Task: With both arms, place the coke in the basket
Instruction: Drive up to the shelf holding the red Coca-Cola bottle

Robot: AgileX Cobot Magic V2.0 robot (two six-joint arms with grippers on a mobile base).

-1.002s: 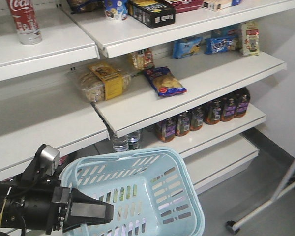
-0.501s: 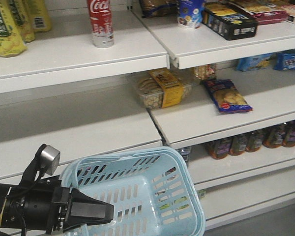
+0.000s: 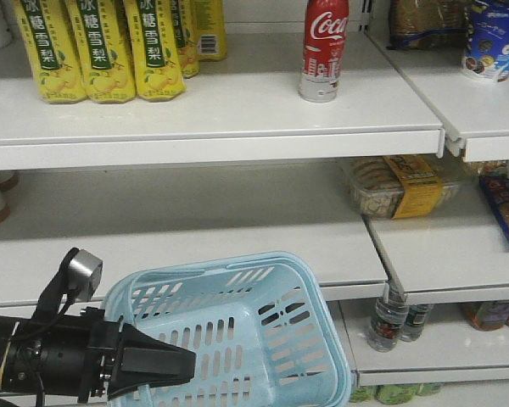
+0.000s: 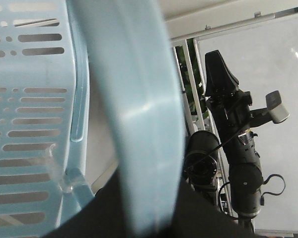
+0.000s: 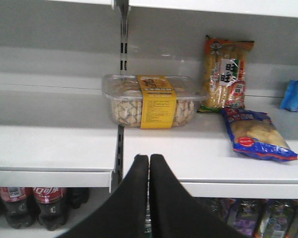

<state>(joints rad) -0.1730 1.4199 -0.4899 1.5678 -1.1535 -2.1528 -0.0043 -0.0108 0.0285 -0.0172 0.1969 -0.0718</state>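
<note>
White shelves fill the front view, tier above tier. At the bottom of that view the light blue basket hangs in the air before the lower tiers. It is tipped so that its open top faces the camera and its slotted walls show from inside.

The left arm lies across the lower left corner, pointing right. Its tool sits against the basket's near wall with the jaws drawn together. In the left wrist view a broad blue band of the basket runs straight down into the black fingers, so this tool is clamped on the basket. Beyond that band the right arm shows from the side, apart from the basket. The right tool grips nothing. Its two fingers are pressed flat together and point at the seam between two boards of the middle shelf.

Yellow pouches stand in a row on the left of the top shelf. A clear biscuit box with a yellow band sits on the middle shelf behind the seam, and a blue snack bag lies flat to its right.

The coke stands upright on the top shelf. It is right of the pouches, near that board's right end, well above the basket and away from both tools.

Dark cola bottles stand under the left board. A small grey block rides on the left arm's wrist.
</note>
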